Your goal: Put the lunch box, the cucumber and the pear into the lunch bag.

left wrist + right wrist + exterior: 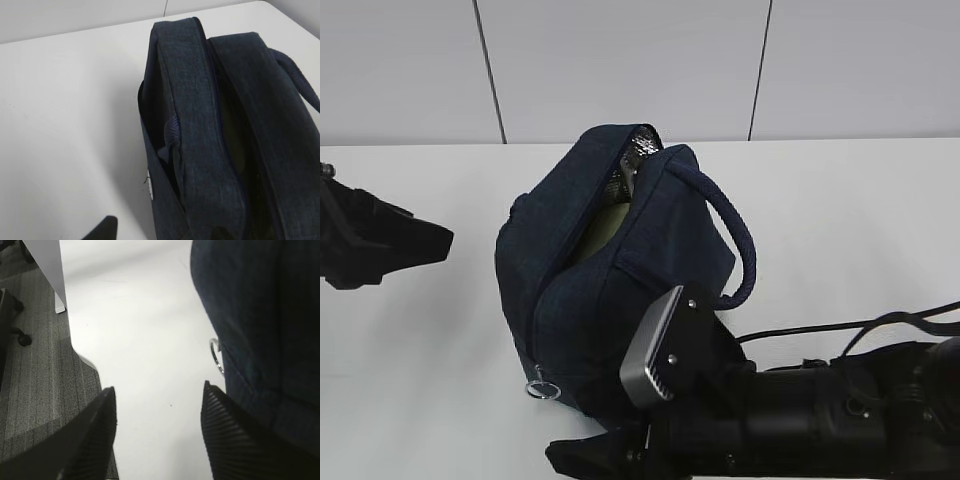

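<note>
The navy lunch bag (610, 290) stands in the middle of the white table with its top partly unzipped. Silvery lining (635, 152) shows at the far end of the opening. A pale green surface (600, 235), apparently the lunch box lid, shows inside. The cucumber and the pear are hidden. The rope handle (738, 235) arches on the bag's right. My left gripper (442, 242) hovers left of the bag; one fingertip (104, 227) shows, and the jaws seem open and empty. My right gripper (157, 405) is open and empty at the bag's near end, beside the ring pull (216, 356).
The ring pull (542, 386) hangs low on the bag's near-left corner. The table's front edge (85, 360) lies close under the right gripper, with grey carpet (35, 365) below. The right arm's cables (840, 325) trail at the right. Bare table (420, 370) lies left of the bag.
</note>
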Robot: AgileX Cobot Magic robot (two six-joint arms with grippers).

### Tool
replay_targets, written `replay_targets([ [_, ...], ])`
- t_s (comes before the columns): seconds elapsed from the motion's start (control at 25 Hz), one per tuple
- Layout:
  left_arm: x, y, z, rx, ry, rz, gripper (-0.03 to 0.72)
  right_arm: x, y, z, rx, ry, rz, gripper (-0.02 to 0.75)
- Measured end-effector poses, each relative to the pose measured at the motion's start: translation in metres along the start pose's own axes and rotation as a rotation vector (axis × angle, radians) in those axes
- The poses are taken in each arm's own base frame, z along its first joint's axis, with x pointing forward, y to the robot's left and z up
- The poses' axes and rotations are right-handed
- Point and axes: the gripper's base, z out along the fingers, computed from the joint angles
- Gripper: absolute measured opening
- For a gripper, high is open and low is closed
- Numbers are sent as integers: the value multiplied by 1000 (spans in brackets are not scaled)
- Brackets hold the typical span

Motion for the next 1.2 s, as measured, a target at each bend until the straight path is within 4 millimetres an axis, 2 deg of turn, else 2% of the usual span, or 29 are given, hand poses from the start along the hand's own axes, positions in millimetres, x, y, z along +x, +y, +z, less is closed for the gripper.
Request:
replay_targets([
  [0.16,0,0,0,-1,-1,0,342,4,-2,9,-11,18,9,433],
  [0.32,0,0,0,-1,-1,0,342,-1,0,19,-10,44,-18,433],
  [0.68,0,0,0,-5,-5,0,342,-2,-12,34,99,100,57,433],
  [1.2,-1,0,0,-3,-16,-16,342,-5,-20,40,160,111,112,433],
])
